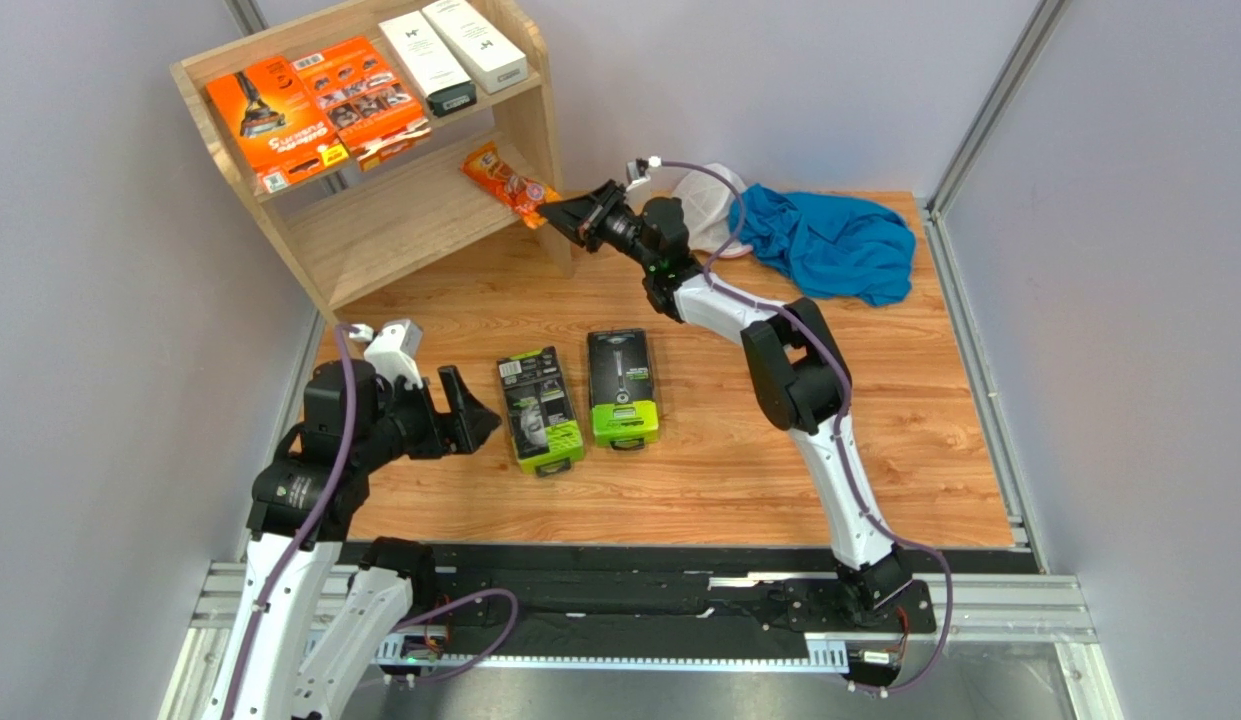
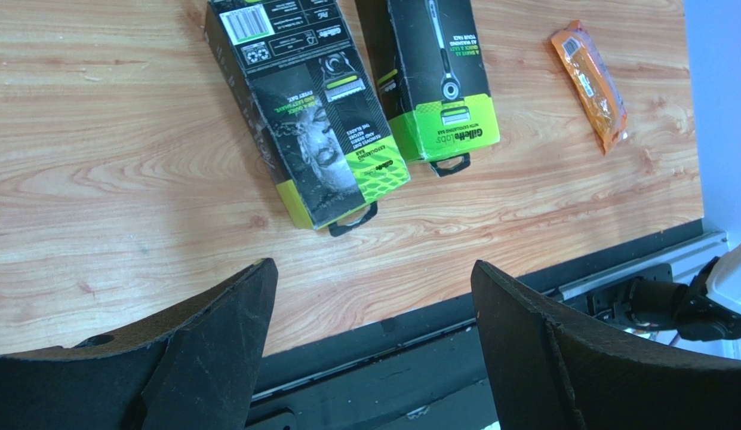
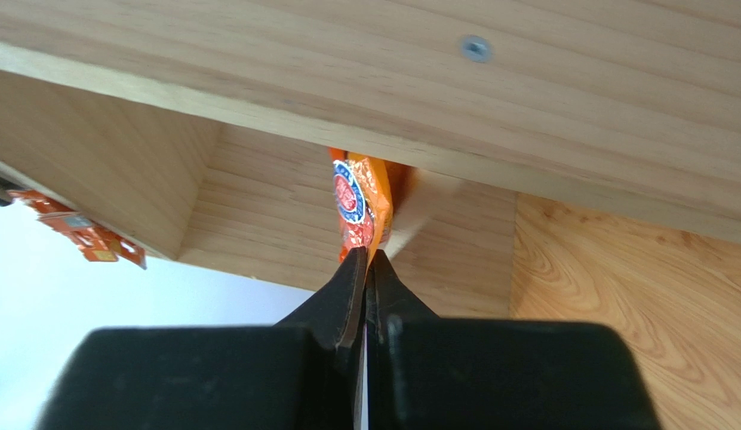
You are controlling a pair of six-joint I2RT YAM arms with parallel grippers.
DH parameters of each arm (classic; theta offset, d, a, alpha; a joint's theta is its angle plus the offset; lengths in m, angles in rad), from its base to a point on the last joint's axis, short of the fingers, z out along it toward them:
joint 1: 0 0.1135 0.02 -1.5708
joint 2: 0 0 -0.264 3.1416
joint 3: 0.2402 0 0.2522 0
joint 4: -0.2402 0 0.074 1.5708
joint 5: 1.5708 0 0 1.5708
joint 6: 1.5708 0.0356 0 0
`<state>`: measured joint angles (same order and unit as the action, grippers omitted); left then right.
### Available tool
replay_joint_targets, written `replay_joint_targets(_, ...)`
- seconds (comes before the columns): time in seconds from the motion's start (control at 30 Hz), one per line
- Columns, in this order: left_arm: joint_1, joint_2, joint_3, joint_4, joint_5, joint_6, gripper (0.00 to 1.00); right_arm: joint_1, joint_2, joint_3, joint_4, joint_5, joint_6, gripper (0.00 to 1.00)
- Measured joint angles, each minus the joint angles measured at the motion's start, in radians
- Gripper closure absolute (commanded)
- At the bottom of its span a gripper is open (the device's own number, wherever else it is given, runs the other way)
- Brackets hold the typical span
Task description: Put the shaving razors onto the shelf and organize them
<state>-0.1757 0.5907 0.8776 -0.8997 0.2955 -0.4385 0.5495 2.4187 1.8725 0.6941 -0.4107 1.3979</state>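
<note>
While the right gripper (image 1: pixel 569 215) was clenched on one end of a small orange foil razor packet (image 1: pixel 503 177), the packet's far end sat at the right-hand mouth of the lower tier of the light-wood two-tier shelf (image 1: pixel 416 225), upper left of the overhead view, close by its side panel. Risk, as judged: pinched by its tip alone, the packet could snag on the panel or slip off the front lip on release. Upper tier held two flat orange razor packs (image 1: pixel 273 120) (image 1: pixel 363 93) and two slim white boxes, one with a black end (image 1: pixel 428 63) (image 1: pixel 476 41). Unshelved on the wood-grain table (image 1: pixel 882 450): two black-and-lime-green razor packs (image 1: pixel 539 408) (image 1: pixel 622 387) at centre and a second orange packet (image 2: pixel 591 82). Left gripper (image 1: pixel 469 413), lower left, was released, jaws wide.
</note>
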Motion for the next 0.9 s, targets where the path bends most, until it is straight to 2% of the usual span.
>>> replay_joint_targets(0.6,0.000,-0.005,0.000,0.006,0.010,0.000,0.12,0.034,-0.013,0.093,-0.018,0.103,-0.039,0.99)
replay_joint_targets(0.67,0.000,-0.006,0.000,0.006,0.010,0.000,0.12,0.035,-0.013,0.107,-0.026,0.115,-0.042,0.97)
replay_joint_targets(0.8,0.000,-0.007,0.000,0.007,0.010,0.000,0.12,0.037,-0.013,0.134,-0.055,0.124,-0.045,0.84)
replay_joint_targets(0.9,0.000,-0.007,0.000,0.007,0.011,0.000,0.12,0.037,-0.013,0.140,-0.076,0.125,-0.053,0.79)
